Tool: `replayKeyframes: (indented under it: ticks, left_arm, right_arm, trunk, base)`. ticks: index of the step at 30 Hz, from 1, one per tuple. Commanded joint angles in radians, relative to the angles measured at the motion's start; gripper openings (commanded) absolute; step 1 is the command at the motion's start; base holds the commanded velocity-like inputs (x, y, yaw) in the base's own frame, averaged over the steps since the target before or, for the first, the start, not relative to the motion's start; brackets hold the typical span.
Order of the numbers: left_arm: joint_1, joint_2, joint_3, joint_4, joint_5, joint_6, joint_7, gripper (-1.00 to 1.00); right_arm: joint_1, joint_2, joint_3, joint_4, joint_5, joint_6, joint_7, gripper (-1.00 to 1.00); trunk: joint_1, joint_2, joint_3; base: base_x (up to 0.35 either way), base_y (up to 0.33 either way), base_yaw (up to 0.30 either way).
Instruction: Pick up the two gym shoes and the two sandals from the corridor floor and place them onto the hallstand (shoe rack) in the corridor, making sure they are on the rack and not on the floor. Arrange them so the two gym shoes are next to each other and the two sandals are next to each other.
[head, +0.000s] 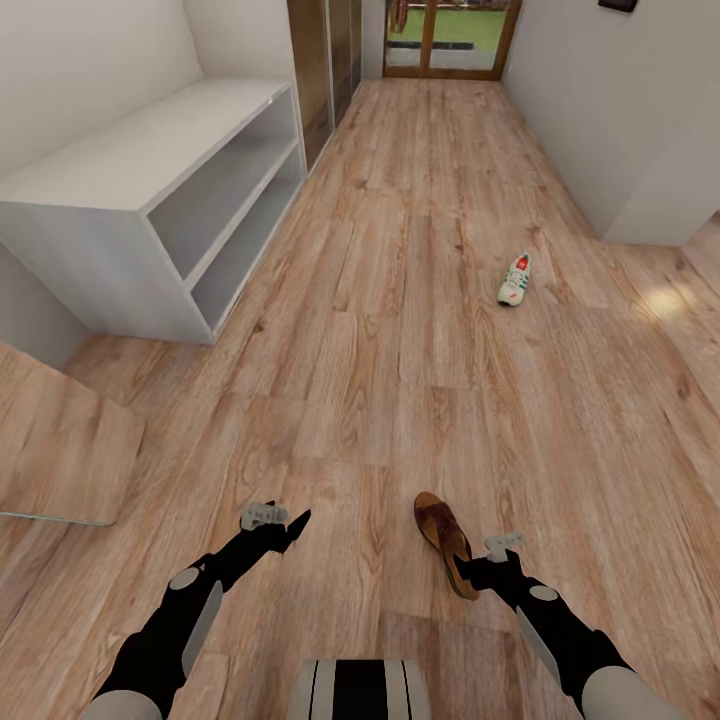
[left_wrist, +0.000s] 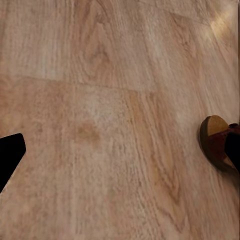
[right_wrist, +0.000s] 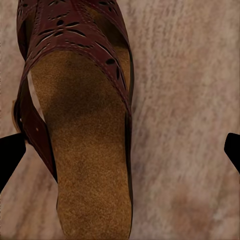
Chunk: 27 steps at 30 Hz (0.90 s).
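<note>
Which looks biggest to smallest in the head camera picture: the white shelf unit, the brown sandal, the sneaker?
1. White shelf unit, by far the largest.
2. Brown sandal.
3. Sneaker, smallest.

The sandal lies much nearer the camera than the sneaker, so its looking bigger may be nearness only; their true sizes could be alike.

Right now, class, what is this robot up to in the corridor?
A two-armed robot faces down a wood-floored corridor. Its right gripper hangs open over a brown sandal lying on the floor, the fingers either side of it, not yet gripping. The left gripper is open and empty above bare boards. One gym shoe lies farther down the corridor. A pale shelf unit stands against the wall ahead on the left, with no shoes visible on it.
</note>
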Motion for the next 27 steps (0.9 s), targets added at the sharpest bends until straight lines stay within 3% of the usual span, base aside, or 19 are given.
replayKeyframes:
  ticks: [1,6,27]
  left_arm:
    - [0.001,-0.001,0.003,-0.012,0.004,0.002,-0.007,1.0]
    - [0.002,-0.002,0.003,-0.054,0.005,0.01,-0.005,1.0]
    - [0.003,0.0,0.001,-0.073,0.003,0.006,-0.006,1.0]
  right_arm:
    - [0.0,-0.001,0.004,0.001,-0.001,-0.002,0.0,1.0]
    - [0.0,0.001,0.006,0.0,0.0,-0.002,0.001,1.0]
    - [0.0,0.001,0.006,0.003,0.0,-0.001,0.002,1.0]
  trunk:
    - [0.0,0.0,-0.001]
    - [0.0,0.0,-0.001]
    - [0.0,0.0,-0.001]
  base:
    - [0.008,0.0,0.0]
    - [0.004,0.0,0.0]
    - [0.0,0.0,0.0]
